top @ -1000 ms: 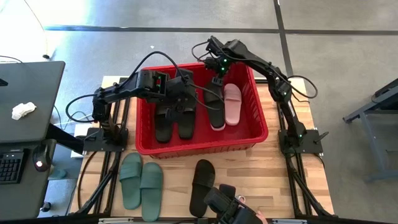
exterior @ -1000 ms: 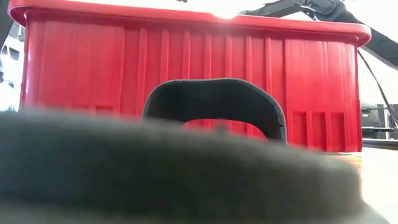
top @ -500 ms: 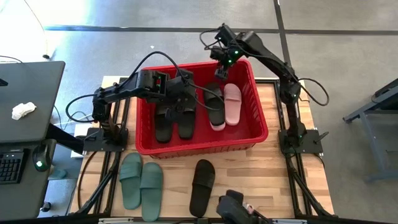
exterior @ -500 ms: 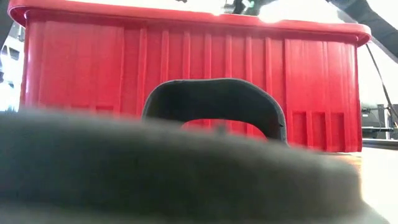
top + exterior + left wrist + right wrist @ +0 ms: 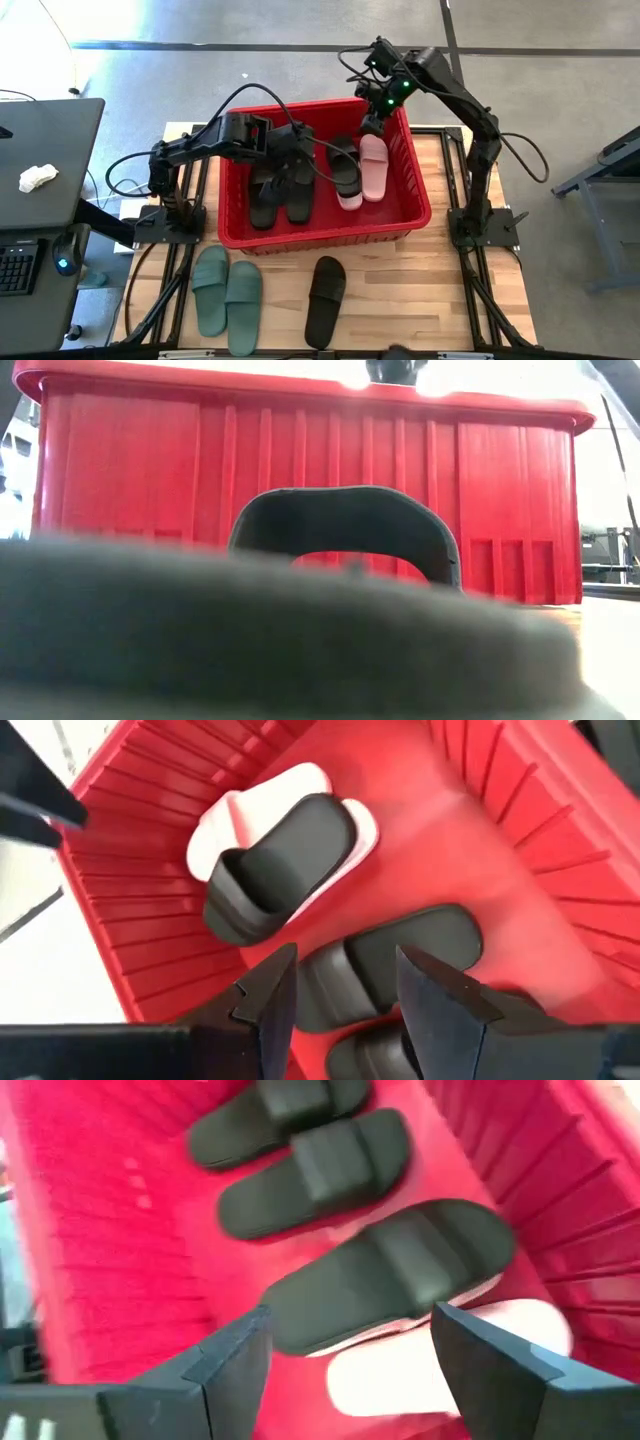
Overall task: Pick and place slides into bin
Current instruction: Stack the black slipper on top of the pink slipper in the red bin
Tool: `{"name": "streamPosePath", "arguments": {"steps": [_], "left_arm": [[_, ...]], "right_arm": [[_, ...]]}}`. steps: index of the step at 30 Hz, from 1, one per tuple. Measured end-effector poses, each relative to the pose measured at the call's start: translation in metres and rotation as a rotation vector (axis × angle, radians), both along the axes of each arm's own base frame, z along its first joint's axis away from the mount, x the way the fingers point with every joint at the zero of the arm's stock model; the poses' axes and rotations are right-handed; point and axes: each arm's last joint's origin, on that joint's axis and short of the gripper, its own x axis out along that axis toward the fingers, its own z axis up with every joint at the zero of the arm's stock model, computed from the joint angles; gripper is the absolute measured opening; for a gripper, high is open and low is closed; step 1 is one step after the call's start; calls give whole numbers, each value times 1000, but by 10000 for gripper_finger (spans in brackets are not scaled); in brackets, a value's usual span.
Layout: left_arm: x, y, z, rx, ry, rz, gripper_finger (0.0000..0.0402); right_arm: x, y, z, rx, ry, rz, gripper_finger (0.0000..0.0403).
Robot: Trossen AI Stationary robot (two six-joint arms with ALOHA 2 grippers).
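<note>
bin [image 5: 420,212]: glossy ribbed red plastic; slides [image 5: 347,166]: matt foam; table [image 5: 420,280]: pale wood planks

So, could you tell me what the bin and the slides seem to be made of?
The bin looks like moulded plastic, glossy red, with ribbed walls and a thick rim. The slides, such as the black slide on the table, look like soft matte foam: thick rounded soles, no shine, though rubber is possible.

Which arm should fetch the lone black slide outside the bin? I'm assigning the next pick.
Probably right: the black slide lies right of centre, and the open right gripper is above the bin's rim.
</note>
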Motion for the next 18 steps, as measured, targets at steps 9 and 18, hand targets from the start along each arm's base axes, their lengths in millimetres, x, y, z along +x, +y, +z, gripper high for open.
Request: {"name": "streamPosePath", "arguments": {"steps": [9,18], "left_arm": [[3,-26,0,-101,-19,-66,154],[11,-84,5,-133,-134,-95,154]], "right_arm": [[-11,71,40,1,-121,156,258],[-50,167,61,11,-190,380,258]]}}
